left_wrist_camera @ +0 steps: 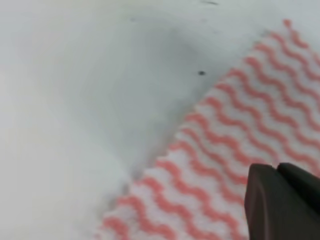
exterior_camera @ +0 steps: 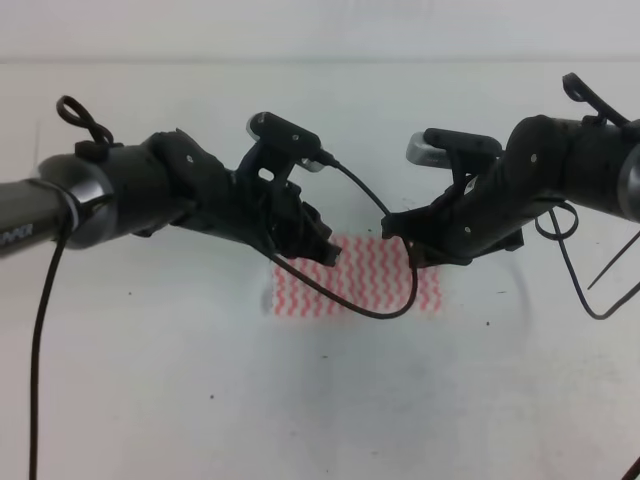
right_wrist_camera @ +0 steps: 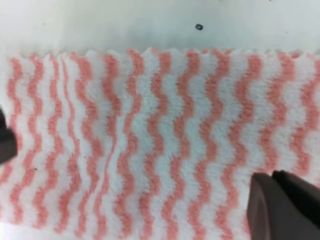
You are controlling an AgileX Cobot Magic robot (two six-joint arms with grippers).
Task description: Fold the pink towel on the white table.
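Towel (exterior_camera: 355, 278) lies flat beneath both arms' fingers (right_wrist_camera: 285, 205); their opening cannot be told.

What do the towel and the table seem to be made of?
The pink towel looks like soft, fuzzy woven or terry-like cloth: napped surface, ragged scalloped edge. The white table looks like smooth, matte laminate or painted board: flat, faint scuffs, dark specks; exact material unclear.

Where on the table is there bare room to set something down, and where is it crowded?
The white table is bare in front of the pink towel, and also behind both arms toward the far edge. The middle is crowded: the left gripper and right gripper hang over the towel's far edge, with a cable looping across it.
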